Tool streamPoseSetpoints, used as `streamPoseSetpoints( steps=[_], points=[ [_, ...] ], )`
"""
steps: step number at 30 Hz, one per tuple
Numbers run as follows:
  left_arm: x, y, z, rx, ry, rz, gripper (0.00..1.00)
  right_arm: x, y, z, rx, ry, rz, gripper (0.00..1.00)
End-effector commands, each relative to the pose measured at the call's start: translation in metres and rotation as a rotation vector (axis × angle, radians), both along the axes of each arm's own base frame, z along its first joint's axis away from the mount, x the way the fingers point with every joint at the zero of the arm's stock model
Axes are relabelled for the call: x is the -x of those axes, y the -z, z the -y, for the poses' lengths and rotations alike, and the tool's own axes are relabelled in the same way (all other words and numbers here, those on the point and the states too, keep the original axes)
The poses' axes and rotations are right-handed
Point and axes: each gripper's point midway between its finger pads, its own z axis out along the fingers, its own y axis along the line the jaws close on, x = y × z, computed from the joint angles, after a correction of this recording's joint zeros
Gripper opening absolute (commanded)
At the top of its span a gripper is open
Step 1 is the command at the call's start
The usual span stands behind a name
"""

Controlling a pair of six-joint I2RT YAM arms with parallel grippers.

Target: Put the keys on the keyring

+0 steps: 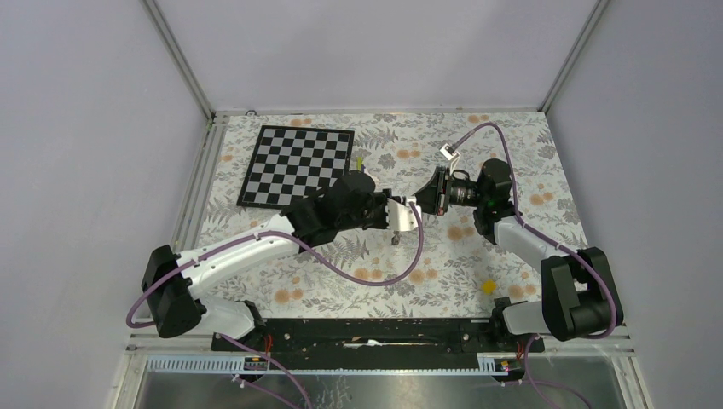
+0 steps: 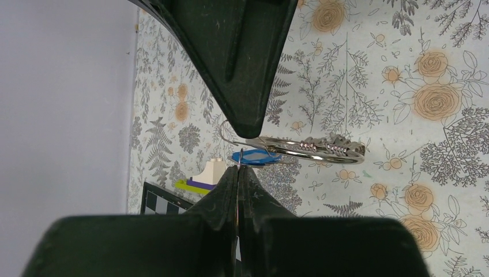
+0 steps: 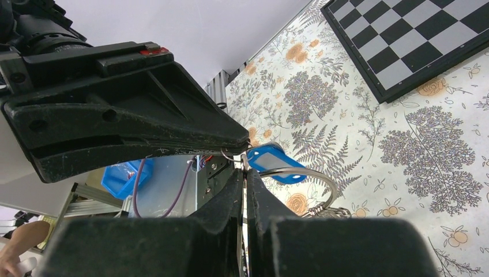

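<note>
My two grippers meet tip to tip above the middle of the table. My left gripper [image 2: 238,169] [image 1: 406,213] is shut on the thin small wire loop of the blue-tagged key [image 2: 256,157]. My right gripper [image 3: 244,172] [image 1: 425,204] is shut on the wire of the keyring [image 3: 305,175]. The keyring is a silvery round ring with a fan of small metal pieces [image 2: 334,147], and it sticks out sideways in the left wrist view. The blue tag [image 3: 274,163] hangs right beside the ring. A small dark thing [image 1: 395,241] lies or hangs just under the grippers; I cannot tell whether it is the black-headed key.
A chessboard [image 1: 298,166] lies at the back left. A small stack of toy bricks [image 2: 207,176] stands beside the middle of its right edge. A small yellow block [image 1: 488,287] lies on the flowered cloth at the front right. Grey walls enclose the table.
</note>
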Motion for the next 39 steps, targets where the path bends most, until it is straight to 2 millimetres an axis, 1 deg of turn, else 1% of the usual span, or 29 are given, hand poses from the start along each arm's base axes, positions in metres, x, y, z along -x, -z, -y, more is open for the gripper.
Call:
streamPoseSetpoints(
  steps=[1,8,21,28,30,39],
  points=[
    [-0.006,-0.015,0.002,0.03,-0.015,0.069,0.0,0.0,-0.013,-0.004,-0.022,-0.025,0.067,0.0],
    [-0.006,-0.014,0.004,0.027,-0.019,0.08,0.0,0.0,-0.013,-0.004,-0.022,-0.029,0.062,0.0],
    [-0.003,-0.004,0.008,-0.003,0.004,0.082,0.0,0.0,-0.013,-0.004,-0.026,-0.033,0.058,0.0],
    [-0.004,-0.005,0.01,0.006,0.001,0.081,0.0,0.001,-0.011,-0.004,-0.024,-0.034,0.058,0.0],
    [-0.007,-0.006,0.008,0.002,-0.021,0.088,0.0,0.001,-0.01,-0.004,-0.023,-0.034,0.061,0.0],
    [-0.006,-0.008,0.008,0.012,-0.024,0.084,0.0,0.0,-0.007,-0.004,-0.016,-0.032,0.055,0.0]
  ],
)
